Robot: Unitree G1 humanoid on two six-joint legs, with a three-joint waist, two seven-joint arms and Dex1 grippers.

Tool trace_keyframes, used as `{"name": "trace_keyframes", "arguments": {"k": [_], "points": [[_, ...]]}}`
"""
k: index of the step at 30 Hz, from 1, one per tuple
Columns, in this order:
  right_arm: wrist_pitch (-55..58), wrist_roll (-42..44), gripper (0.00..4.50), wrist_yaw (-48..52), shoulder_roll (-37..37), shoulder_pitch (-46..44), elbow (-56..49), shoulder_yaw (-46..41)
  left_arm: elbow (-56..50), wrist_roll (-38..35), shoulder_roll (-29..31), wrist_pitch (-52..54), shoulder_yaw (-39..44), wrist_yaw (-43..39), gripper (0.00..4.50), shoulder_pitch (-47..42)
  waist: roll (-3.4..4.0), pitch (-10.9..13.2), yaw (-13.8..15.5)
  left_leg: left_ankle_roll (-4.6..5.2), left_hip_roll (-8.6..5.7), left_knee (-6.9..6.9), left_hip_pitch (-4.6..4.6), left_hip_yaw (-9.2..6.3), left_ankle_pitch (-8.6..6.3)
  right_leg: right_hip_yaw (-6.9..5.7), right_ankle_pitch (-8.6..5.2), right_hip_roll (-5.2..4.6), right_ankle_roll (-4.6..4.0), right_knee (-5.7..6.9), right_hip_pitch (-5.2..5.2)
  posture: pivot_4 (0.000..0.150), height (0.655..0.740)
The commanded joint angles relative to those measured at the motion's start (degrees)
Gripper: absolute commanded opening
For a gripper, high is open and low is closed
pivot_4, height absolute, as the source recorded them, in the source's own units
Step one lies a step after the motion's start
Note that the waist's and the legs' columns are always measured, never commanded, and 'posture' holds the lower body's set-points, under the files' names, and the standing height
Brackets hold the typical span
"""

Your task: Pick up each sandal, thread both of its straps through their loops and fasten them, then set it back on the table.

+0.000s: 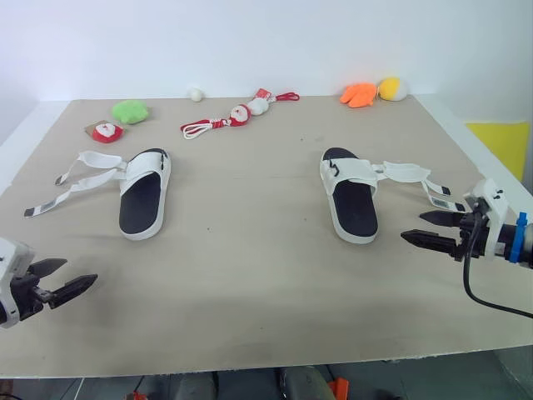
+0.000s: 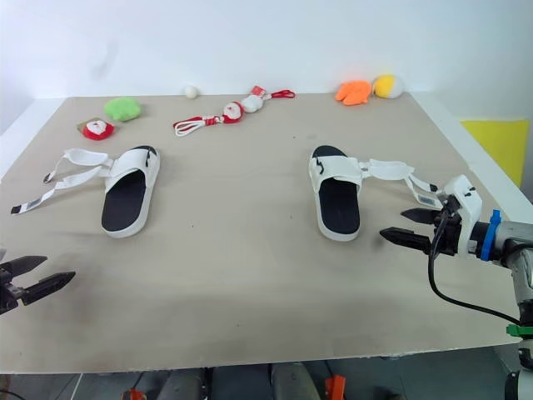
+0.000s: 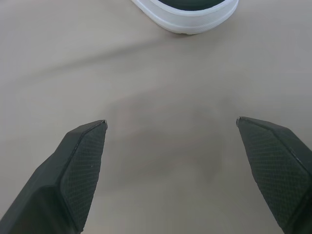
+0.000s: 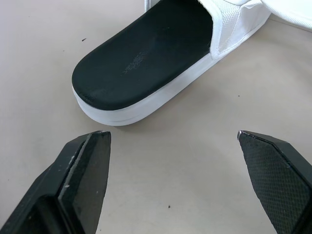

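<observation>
Beige tabletop (image 1: 250, 275), white wall (image 1: 250, 42) behind, two unfastened sandals (image 1: 143, 200) (image 1: 351, 200); left gripper (image 1: 81, 272), right gripper (image 1: 411, 227), fingers apart.

Right sandal (image 4: 146, 63) cut off at the picture edge just past its strap band. Left sandal (image 3: 187, 22), well left of it, cropped to one sole end. Small white object (image 1: 196, 94), far beyond and right of it, too small to identify.

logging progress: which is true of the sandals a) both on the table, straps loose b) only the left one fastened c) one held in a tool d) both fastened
a: the left sandal and right sandal lie flat on the table, straps trailing unfastened to the sides; the left tool and right tool are open, touching neither.
</observation>
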Motion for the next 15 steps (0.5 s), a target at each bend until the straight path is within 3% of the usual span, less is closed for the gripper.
{"name": "trace_keyframes", "arguments": {"k": [1, 10, 15], "points": [[-0.9, -0.2, 4.50, 0.8, -0.9, -1.4, 0.0, -1.0, -1.2, -0.4, 0.4, 0.1, 1.5, -0.1, 4.39, 0.2, 0.00, 0.0, 0.0, 0.00, 0.00, 0.00, 0.00, 0.00, 0.00, 0.00, 0.00, 0.00, 0.00, 0.00, 0.00, 0.150, 0.7400], [-2.6, -1.1, 4.50, 0.7, -0.4, -2.1, 1.4, -1.2, -1.3, -0.3, 0.4, 0.0, 0.3, 0.3, 4.39, -0.8, 0.00, 0.0, 0.0, 0.00, 0.00, 0.01, 0.04, 0.00, 0.00, 0.00, 0.00, 0.00, 0.00, 0.01, 0.04, 0.150, 0.7400], [-4.9, -1.6, 4.50, -3.6, 2.1, -4.6, -1.6, -1.4, -7.8, -3.3, -2.6, 1.9, -5.2, 3.6, 4.39, -7.7, 0.00, 0.0, 0.0, 0.00, 0.00, 0.13, 0.11, -0.01, 0.00, 0.01, 0.04, 0.00, 0.05, 0.04, 0.17, 0.150, 0.7400]]}}
